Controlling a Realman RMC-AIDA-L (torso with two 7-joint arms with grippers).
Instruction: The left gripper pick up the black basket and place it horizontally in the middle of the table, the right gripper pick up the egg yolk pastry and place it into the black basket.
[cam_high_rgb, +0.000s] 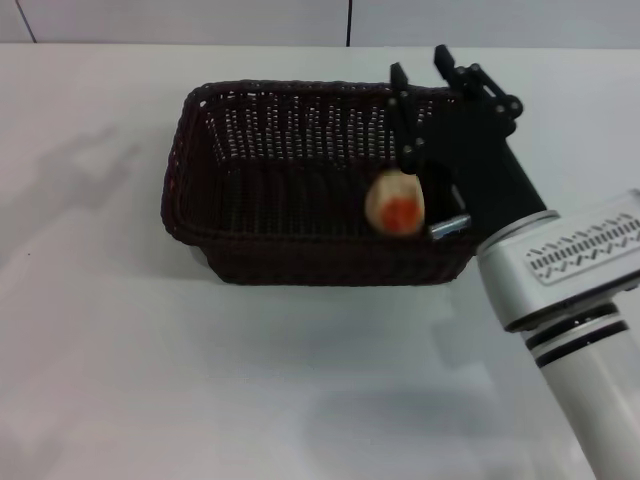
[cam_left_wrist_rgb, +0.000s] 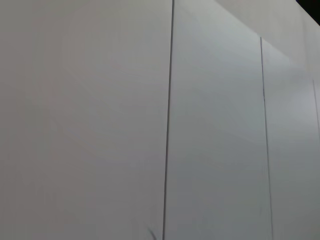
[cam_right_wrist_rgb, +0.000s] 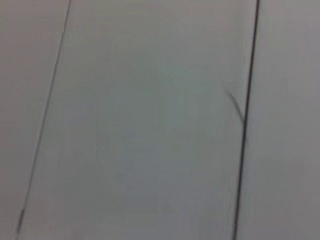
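Right claw hides black basket right end.

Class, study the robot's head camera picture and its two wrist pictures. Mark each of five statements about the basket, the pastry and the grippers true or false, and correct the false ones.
1. The dark woven wicker black basket stands on the white table. True.
2. The small round beige egg yolk pastry lies on the table outside the basket. False: it is within the basket, near its right end.
3. The black right gripper with the white zigzag-marked wrist is over the basket's right end. True.
4. The left gripper holds the basket's rim. False: no left gripper shows in any view.
5. The basket is tipped on its side. False: it sits upright, opening upward.
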